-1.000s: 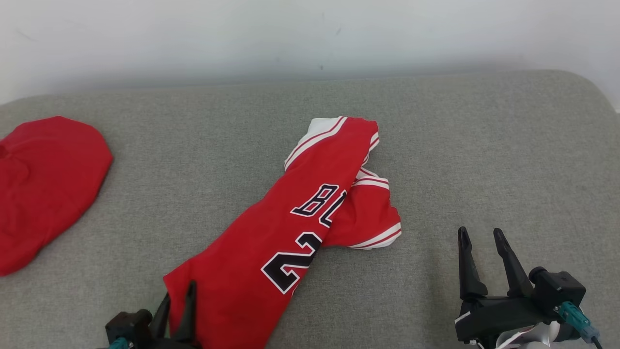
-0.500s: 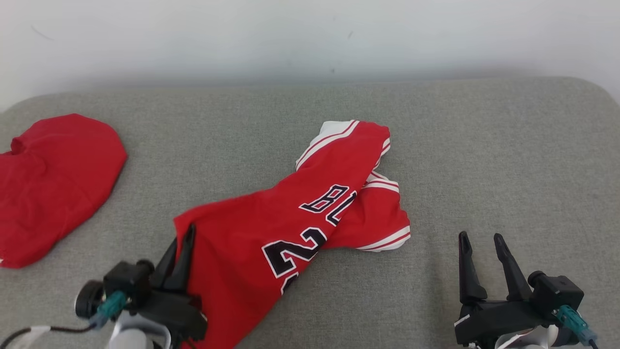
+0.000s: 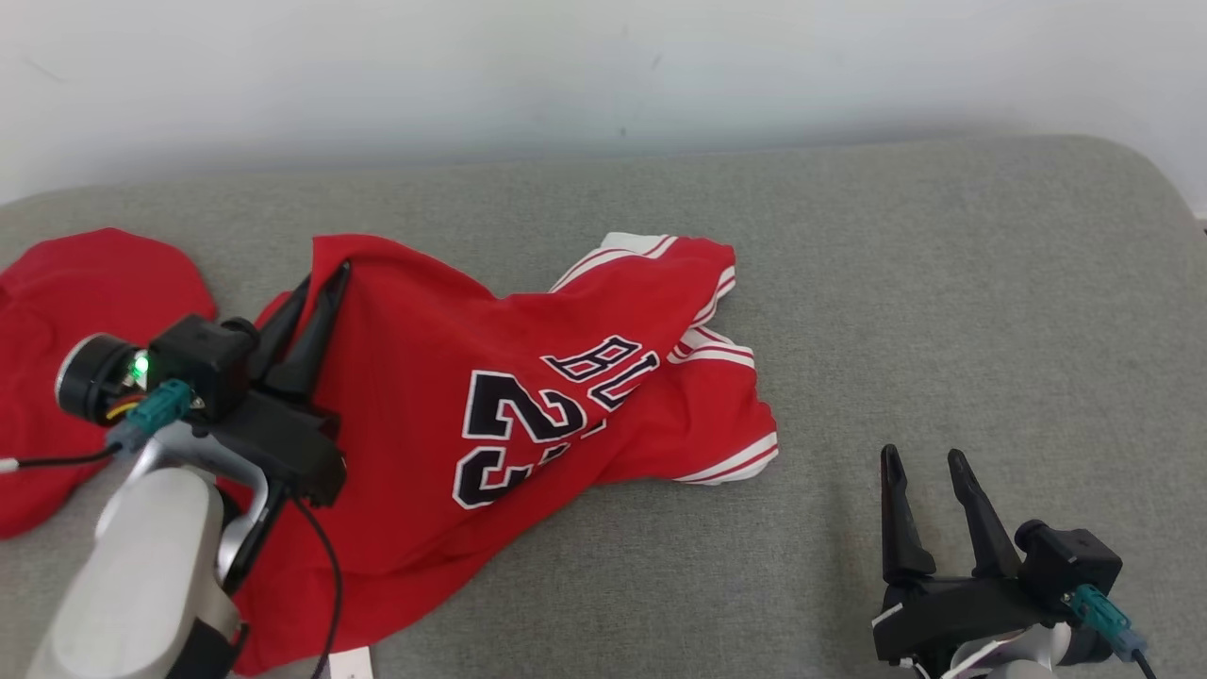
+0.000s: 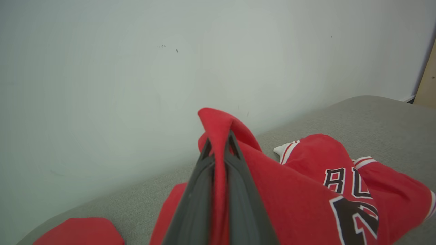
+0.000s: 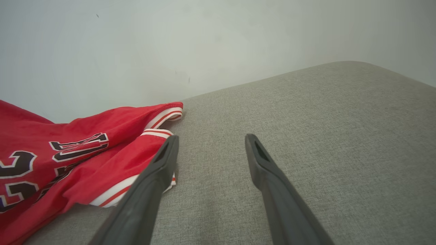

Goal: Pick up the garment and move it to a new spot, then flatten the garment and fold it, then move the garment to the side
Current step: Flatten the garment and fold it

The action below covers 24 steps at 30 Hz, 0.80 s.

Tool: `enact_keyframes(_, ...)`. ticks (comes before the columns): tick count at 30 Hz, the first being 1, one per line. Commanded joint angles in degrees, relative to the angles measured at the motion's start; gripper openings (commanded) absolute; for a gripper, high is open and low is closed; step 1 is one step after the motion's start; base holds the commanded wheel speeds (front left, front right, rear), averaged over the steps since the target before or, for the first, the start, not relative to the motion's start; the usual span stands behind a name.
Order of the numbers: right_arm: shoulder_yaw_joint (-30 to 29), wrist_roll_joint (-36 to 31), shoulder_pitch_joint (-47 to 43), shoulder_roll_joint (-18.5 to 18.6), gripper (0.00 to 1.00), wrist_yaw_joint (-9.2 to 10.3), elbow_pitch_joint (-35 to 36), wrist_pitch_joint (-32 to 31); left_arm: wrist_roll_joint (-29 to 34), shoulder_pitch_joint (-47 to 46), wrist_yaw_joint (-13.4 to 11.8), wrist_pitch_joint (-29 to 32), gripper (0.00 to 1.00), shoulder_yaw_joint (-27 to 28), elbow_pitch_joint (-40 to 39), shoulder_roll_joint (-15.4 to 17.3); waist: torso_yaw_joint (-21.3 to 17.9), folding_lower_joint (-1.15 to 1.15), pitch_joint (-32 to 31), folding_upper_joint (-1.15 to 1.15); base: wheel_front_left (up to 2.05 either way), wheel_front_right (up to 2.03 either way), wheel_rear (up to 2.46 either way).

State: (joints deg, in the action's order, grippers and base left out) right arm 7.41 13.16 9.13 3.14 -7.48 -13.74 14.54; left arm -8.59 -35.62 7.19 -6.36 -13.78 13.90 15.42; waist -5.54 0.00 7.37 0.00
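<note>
Garment lift in progress: the left gripper [image 3: 325,275] is pinching one edge of the red jersey [image 3: 405,339] between fingers pressed tight together at the middle left of the head view. The cloth is rising in a peak over the fingertips while the rest is trailing across the grey cushion [image 3: 943,283] toward the centre, with the striped armholes lying at the upper middle. The right gripper [image 3: 922,462] is waiting at the lower right, apart from the jersey, with its fingers spread and holding nothing. To do this step well, the left arm is probably needing to lay the pinched edge down soon, since dragging is already spreading the cloth out. The carry is also best steering away from the second red cloth [image 3: 57,273] at the far left, which the jersey is now bordering. The pinch is looking narrow, so a slow, steady pull is lowering the chance of slipping. Compared with a second ago, the left gripper is sitting much higher and further left instead of at the bottom edge, and the pinched edge is travelling with it. The jersey is spreading wider so that both numerals are showing, and the right gripper is staying almost where it was.
</note>
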Motion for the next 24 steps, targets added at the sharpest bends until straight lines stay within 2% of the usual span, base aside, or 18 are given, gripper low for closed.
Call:
enact_keyframes(1, 0.2, 0.3, 0.9, -0.1, 1.0, -0.03, -0.2, 0.2, -0.7, -0.9, 0.1, 0.1, 0.0, -0.4, 0.6, 0.6, -1.1, 0.0, 0.9, 0.0, 0.0, 0.0, 0.0)
enact_keyframes(14, 0.8, 0.9, 2.8, -0.2, 1.0, -0.03, -3.0, 0.7, -2.2, -4.9, 0.1, -4.4, 0.0, -1.8, 12.2, 5.5, -4.8, 0.0, 3.4, 0.0, 0.0, 0.0, 0.0)
enact_keyframes(15, 0.8, 0.8, 2.8, -0.3, 1.0, -0.03, -3.1, 0.7, -1.9, -5.3, -0.1, -5.0, 0.35, -1.8, 12.9, 5.7, -4.8, 0.0, 3.4, 0.0, 0.0, 0.0, 0.0)
enact_keyframes(16, 0.6, 0.8, 2.9, -0.3, 1.0, -0.03, -3.2, 0.7, -2.0, -5.6, -0.3, -5.6, 1.0, -1.6, 13.7, 5.5, -4.7, 0.0, 3.4, 0.0, 0.0, 0.0, 0.0)
enact_keyframes(24, 0.1, 0.5, 2.4, -0.3, 1.0, -0.03, -4.2, 0.7, -2.9, -4.0, -1.6, -8.4, 1.0, -0.9, 15.6, 3.9, -2.5, 0.0, 1.7, 0.0, 0.0, 0.0, 0.0)
